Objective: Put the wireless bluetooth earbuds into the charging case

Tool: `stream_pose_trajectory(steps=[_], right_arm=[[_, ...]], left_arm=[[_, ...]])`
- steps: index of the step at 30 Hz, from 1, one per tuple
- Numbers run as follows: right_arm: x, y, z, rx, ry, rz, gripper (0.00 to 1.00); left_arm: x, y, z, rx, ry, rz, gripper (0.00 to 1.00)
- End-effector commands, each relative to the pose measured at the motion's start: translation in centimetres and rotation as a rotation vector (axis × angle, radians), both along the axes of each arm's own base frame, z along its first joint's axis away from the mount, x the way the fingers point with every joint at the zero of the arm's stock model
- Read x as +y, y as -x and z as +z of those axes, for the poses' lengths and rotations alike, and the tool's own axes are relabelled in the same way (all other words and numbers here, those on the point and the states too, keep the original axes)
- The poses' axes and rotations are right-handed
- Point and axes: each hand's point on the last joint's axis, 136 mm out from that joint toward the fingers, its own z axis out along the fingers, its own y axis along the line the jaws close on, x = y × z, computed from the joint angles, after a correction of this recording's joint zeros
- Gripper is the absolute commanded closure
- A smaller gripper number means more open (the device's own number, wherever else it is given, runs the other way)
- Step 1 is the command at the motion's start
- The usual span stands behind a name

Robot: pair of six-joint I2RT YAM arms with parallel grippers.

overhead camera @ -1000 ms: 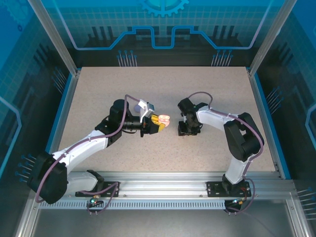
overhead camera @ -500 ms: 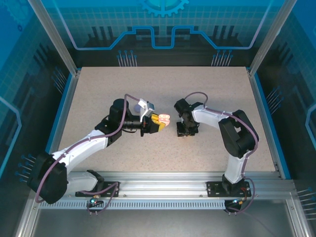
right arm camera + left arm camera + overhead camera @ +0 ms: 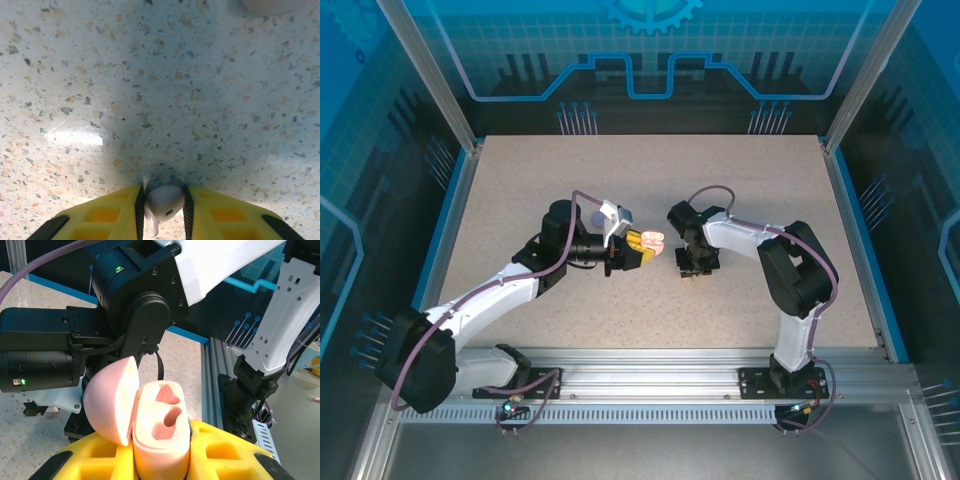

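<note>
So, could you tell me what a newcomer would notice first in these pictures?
Probably the rounded pale pink plastic charging case, lid flipped open and both sockets empty, clamped in the yellow jaws of the left gripper at mid-table. Next, the small pale glossy earbud pinched in the jaws of the right gripper over the speckled tabletop.

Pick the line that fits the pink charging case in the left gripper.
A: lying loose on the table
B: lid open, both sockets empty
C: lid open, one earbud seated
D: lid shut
B: in the left wrist view the pale pink round charging case sits clamped in the left gripper, its lid hinged open to the side, and both sockets show bare.
</note>
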Motion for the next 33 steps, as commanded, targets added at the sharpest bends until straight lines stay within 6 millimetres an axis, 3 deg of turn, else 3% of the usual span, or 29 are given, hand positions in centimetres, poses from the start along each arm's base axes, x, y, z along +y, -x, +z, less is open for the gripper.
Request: stream_pose_trajectory(steps=[1,18,33], right_arm=[[0.0,1.3,-2.0,0.057,0.030,0.005,0.75],[0.6,0.1,0.2,-0.025,-0.092,-0.021,0.79],[-0.8,-0.7,1.5,-0.085,-0.203,-0.077,0.79]], left_arm=[[0.3,-0.1,1.2,-0.056,0.009,0.005,0.93],[0.2,-0.2,1.3,-0.053,0.006,0.004,0.93],[0.2,-0.8,0.6,-0.036,-0.005,0.029,0.93]])
